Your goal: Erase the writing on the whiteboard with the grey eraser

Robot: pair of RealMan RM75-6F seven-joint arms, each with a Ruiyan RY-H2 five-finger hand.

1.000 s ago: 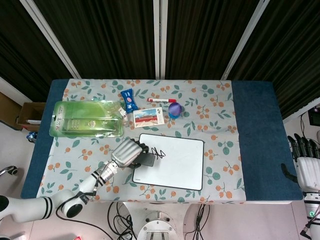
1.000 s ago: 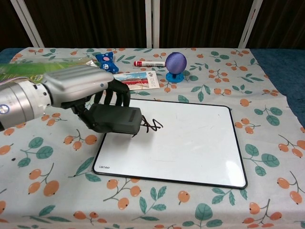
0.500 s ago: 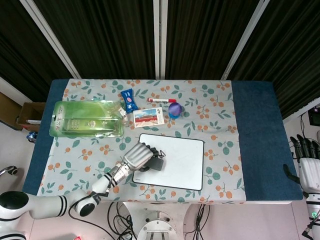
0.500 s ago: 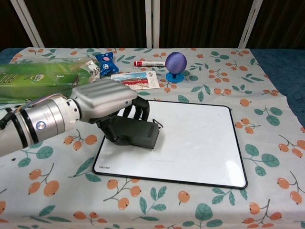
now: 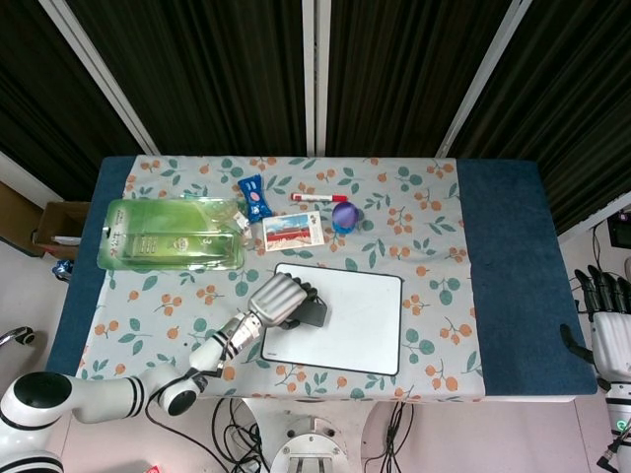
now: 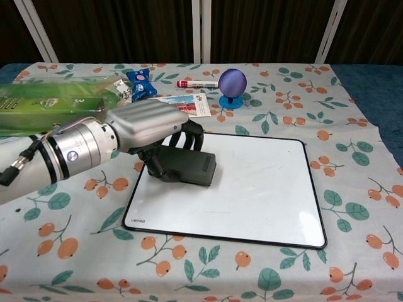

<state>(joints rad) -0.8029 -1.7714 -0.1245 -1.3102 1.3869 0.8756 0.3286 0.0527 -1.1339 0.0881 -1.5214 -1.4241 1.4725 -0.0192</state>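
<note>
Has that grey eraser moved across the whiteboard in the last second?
Yes. The left hand has slid the grey eraser rightward from the whiteboard's left edge, over where the scribble was.

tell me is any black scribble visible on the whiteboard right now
No: in the chest view the whiteboard shows only bare white around the grey eraser that the left hand holds on it.

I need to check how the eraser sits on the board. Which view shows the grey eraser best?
The chest view: the grey eraser appears large, lying on the whiteboard under the left hand. The head view shows only a small dark sliver of it beside the hand.
</note>
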